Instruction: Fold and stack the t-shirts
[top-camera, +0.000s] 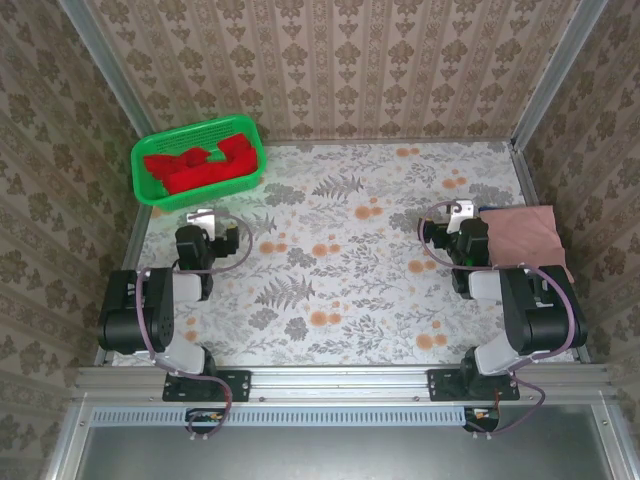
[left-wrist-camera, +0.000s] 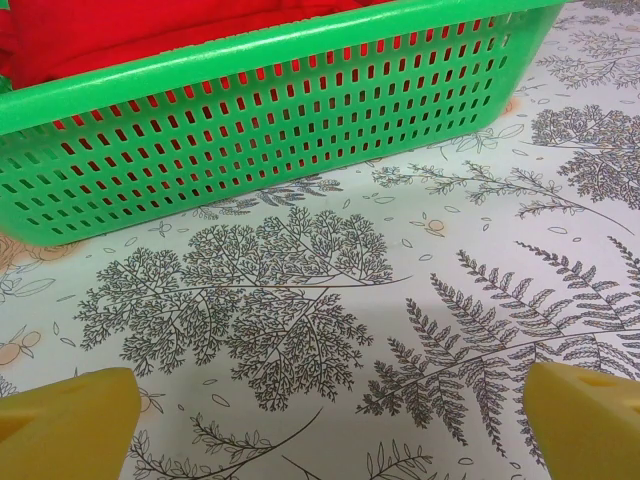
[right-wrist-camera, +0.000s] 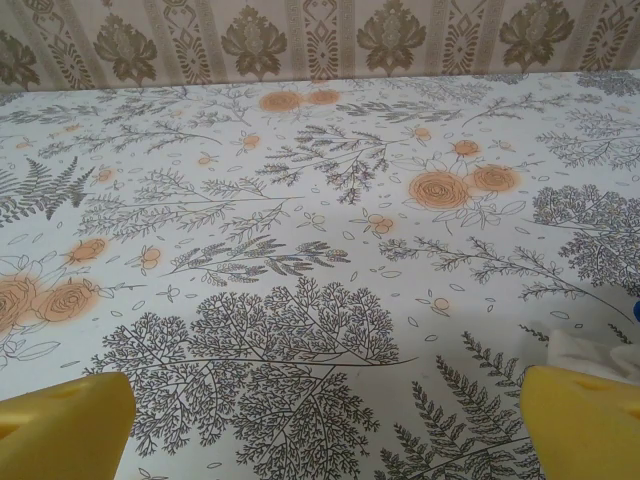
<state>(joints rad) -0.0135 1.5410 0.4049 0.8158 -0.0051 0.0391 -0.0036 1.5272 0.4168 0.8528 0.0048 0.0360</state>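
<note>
- T-shirts, the red one first: the red t-shirt (top-camera: 195, 168) lies bunched inside the green mesh basket (top-camera: 205, 196). It covers most of the basket's floor and stays below the rim.
- From the left wrist view, the red t-shirt (left-wrist-camera: 120, 30) shows over the basket's rim and through the slots of its near wall (left-wrist-camera: 250, 120).
- The pink t-shirt (top-camera: 525, 232) lies well apart from the basket, across the flowered table (top-camera: 330, 280) at the opposite side edge. It lies flat as a rough rectangle, and whether it is folded I cannot tell.
- The basket stands in the table's far left corner, close to the patterned walls.
- The left gripper (top-camera: 203, 217) is just in front of the basket's near wall, pointing at it without touching it.
- In its own camera the left gripper (left-wrist-camera: 325, 425) has its yellow fingers (left-wrist-camera: 65, 425) spread wide with only bare tablecloth between them. It holds nothing.
- The right gripper (top-camera: 458, 212) is far from the basket, just beside the pink t-shirt's inner edge.
- The right gripper (right-wrist-camera: 325, 430) is likewise spread wide over bare tablecloth, with nothing held.
- A pale cloth edge (right-wrist-camera: 590, 350) shows just above that gripper's right finger. I cannot tell whether it is part of the pink t-shirt.
</note>
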